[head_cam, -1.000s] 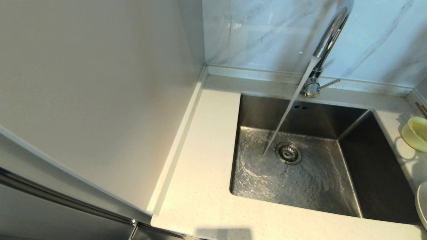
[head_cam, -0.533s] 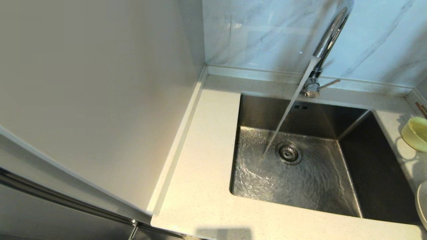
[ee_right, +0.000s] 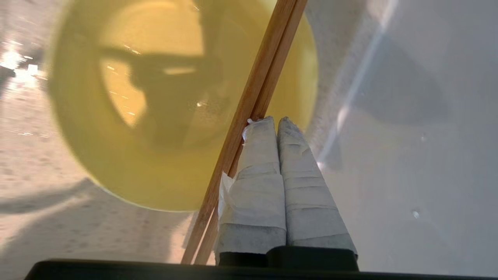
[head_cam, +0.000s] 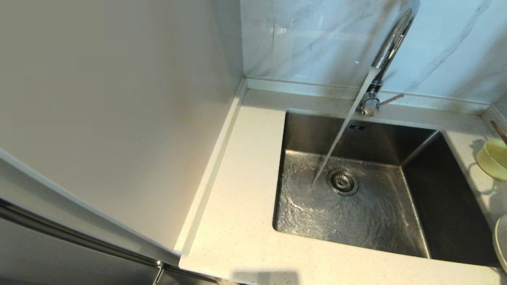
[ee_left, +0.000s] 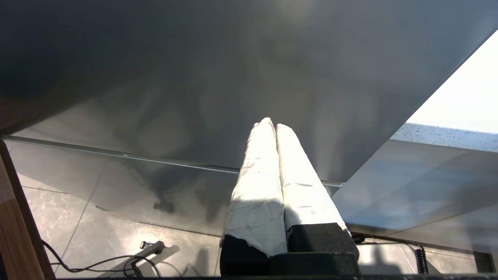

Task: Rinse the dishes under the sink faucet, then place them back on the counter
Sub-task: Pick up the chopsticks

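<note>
My right claw, fingers pressed together and empty, hangs over the yellow bowl on the counter, touching chopsticks across its rim. Water runs from the faucet into the sink. My left claw, fingers together, is parked below.

Speckled counter, bowl + plate at right edge

Pale-yellow bowl, speckled cream counter, brushed steel-grey sink.
</note>
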